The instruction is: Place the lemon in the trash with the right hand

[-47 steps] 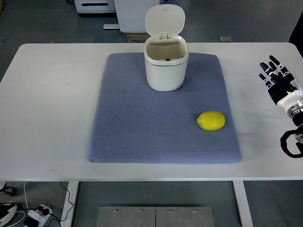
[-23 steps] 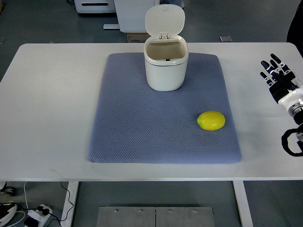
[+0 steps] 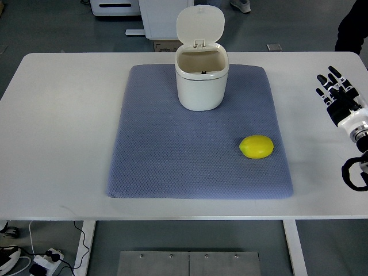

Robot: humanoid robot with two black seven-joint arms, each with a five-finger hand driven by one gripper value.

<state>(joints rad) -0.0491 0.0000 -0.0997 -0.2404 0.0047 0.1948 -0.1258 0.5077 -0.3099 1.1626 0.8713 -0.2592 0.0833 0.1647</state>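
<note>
Lemon (image 3: pixel 256 146) handling comes first for us: we judge it light, firm enough to take a modest squeeze without bruising, and rounded with a waxy-looking skin, so it may roll or slip if pressed from one side only. We would take hold across its short middle, fingers on one flank and thumb on the other, coming down from above so the tapered ends stay free. A grip near either end would likely squirt it out.

It is a bright yellow oval with an even, unmarked skin, lying on its side with the long axis running left to right. It sits on the gray-blue mat (image 3: pixel 172 161), near the mat's right edge and toward the near corner, touching nothing else.

We see the trash can (image 3: pixel 200 80), small and cream-white, standing upright at the far middle of the mat, well apart from the lemon, with its lid (image 3: pixel 200 24) flipped up and the opening clear.

Our right hand (image 3: pixel 338 95) hovers over the bare white table (image 3: pixel 57 115) at the right edge, fingers spread and holding nothing, well apart from the lemon. We see no left arm.
</note>
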